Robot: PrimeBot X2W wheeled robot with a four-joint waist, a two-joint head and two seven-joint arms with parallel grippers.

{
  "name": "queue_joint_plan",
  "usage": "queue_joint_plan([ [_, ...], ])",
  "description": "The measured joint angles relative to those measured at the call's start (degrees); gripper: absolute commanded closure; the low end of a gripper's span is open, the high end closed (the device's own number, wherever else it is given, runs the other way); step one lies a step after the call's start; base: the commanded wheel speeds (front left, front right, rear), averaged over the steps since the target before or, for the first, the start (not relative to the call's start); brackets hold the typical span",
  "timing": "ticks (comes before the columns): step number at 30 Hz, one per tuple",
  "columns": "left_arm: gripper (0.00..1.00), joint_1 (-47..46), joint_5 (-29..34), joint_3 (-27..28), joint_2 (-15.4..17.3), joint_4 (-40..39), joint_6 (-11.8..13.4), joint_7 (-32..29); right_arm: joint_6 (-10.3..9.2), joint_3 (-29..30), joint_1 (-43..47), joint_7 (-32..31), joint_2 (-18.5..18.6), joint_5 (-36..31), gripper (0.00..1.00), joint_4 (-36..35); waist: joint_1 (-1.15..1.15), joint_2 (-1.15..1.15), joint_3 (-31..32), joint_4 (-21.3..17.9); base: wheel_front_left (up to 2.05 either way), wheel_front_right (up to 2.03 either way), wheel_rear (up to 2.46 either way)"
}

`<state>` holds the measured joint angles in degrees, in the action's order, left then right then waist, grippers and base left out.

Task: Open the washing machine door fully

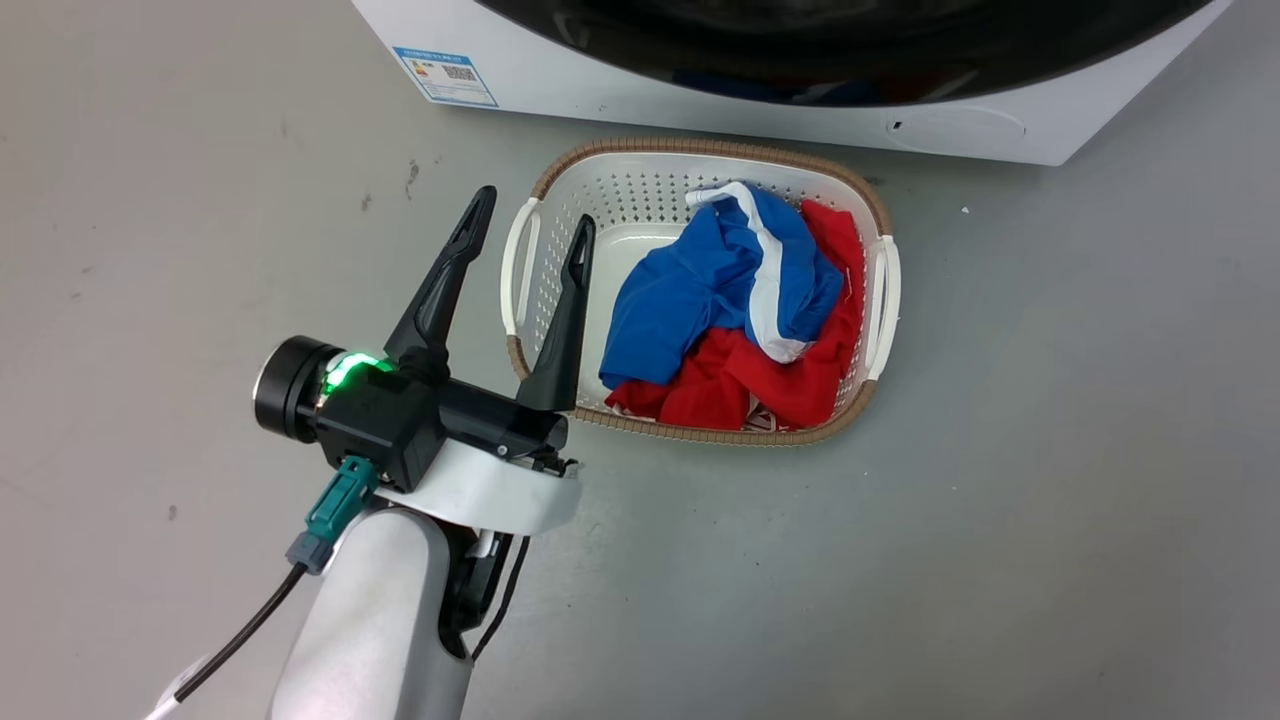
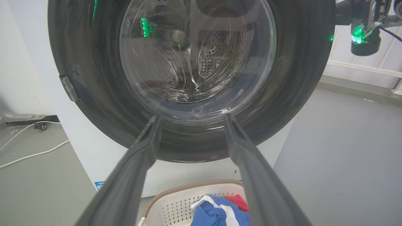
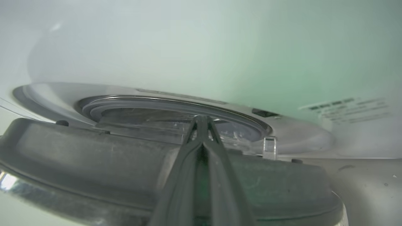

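Observation:
The washing machine door (image 2: 94, 94) is a glossy black disc with a clear glass bowl (image 2: 194, 50) in its centre, on the white machine (image 1: 620, 90). In the head view its lower edge (image 1: 850, 60) runs along the top. My left gripper (image 1: 536, 210) hangs open and holds nothing, low in front of the door (image 2: 191, 116). In the right wrist view the door (image 3: 94, 163) stands slightly ajar, its dark inner side close below the camera. My right gripper (image 3: 202, 121) is shut, its fingers lying across that inner rim and pointing into the gap toward the grey rubber ring (image 3: 125, 102).
A white laundry basket (image 1: 700, 150) with blue (image 1: 690, 290) and red clothes (image 1: 790, 380) sits on the grey floor just before the machine, under the door. White cables (image 2: 28, 153) lie on the floor left of the machine. My right arm's wrist (image 2: 361, 28) glows green beside the door's right edge.

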<state>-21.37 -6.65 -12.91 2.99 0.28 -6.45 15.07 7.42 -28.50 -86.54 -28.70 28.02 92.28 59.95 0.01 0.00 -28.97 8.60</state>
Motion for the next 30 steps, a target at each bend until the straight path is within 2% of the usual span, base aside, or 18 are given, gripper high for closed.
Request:
queue_joint_plan([
  [5,0.00,0.14,-0.02,0.23,-0.01,0.66,0.24,0.00,-0.01,-0.89,2.00,-4.33,0.37,0.52,1.00,-0.84,0.00,0.00,1.48,-0.42,0.00,0.00,0.00],
  [12,0.00,2.80,-0.07,0.85,-0.03,2.64,0.22,0.00,-0.03,-2.34,9.67,-9.80,0.09,1.91,1.00,-4.50,0.00,0.00,6.03,-1.42,0.00,0.00,0.00],
  [17,0.00,5.97,-0.16,1.16,-0.05,4.01,0.05,0.00,0.00,-4.44,16.97,-13.26,-2.79,3.11,1.00,-9.14,-0.01,0.00,10.65,-1.99,0.00,0.00,0.00],
  [30,0.00,12.65,0.00,0.40,0.83,6.88,-0.57,0.00,-0.02,-8.03,32.17,-15.45,-5.81,7.72,1.00,-20.16,-0.01,0.00,21.44,-3.12,0.00,0.00,0.00],
])
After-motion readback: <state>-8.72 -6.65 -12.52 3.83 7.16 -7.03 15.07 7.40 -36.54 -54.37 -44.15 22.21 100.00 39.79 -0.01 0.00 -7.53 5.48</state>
